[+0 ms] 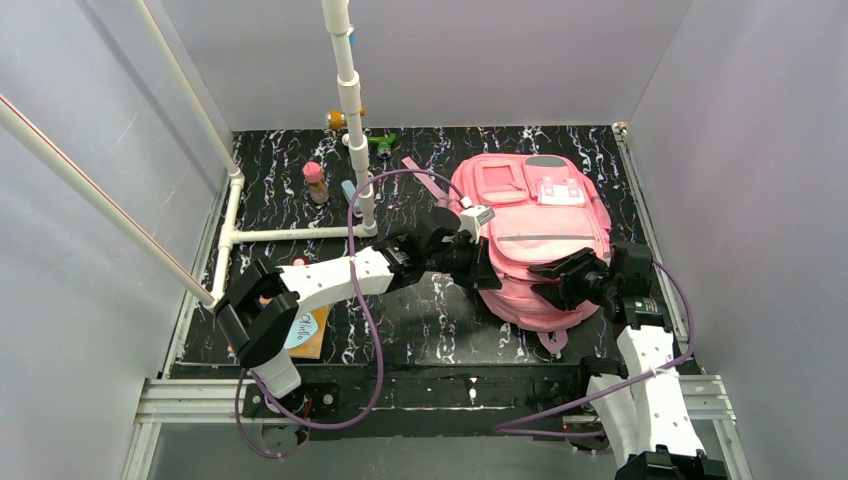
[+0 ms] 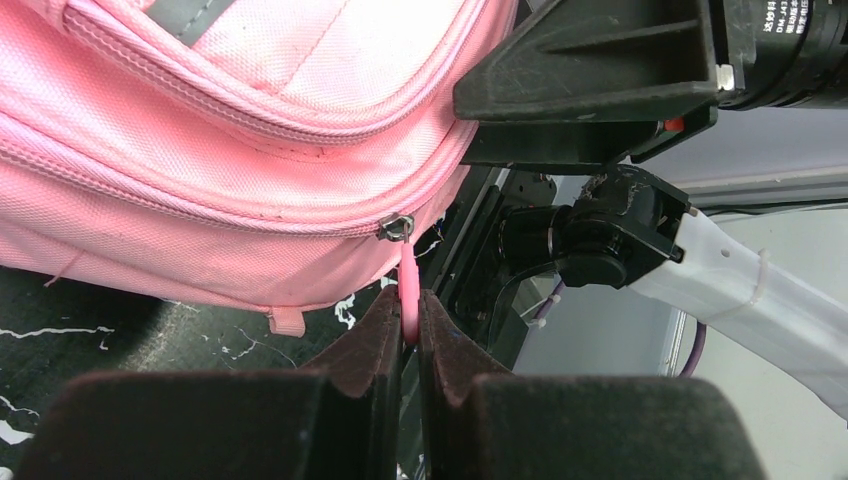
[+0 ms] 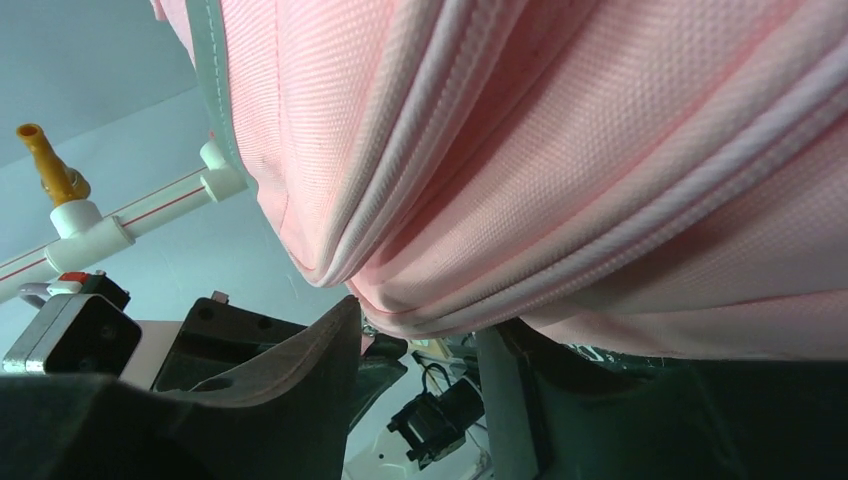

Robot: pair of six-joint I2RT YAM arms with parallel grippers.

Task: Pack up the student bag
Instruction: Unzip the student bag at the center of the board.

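Large pink fabric backpack (image 1: pixel 535 235) held by the left gripper.
Its pink zipper pull tab (image 2: pixel 409 290) is pinched by the left gripper (image 2: pixel 410 335); the right gripper is closing on a fabric fold.

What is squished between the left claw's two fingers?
In the left wrist view, the left gripper pinches the pink zipper pull hanging from the student bag.
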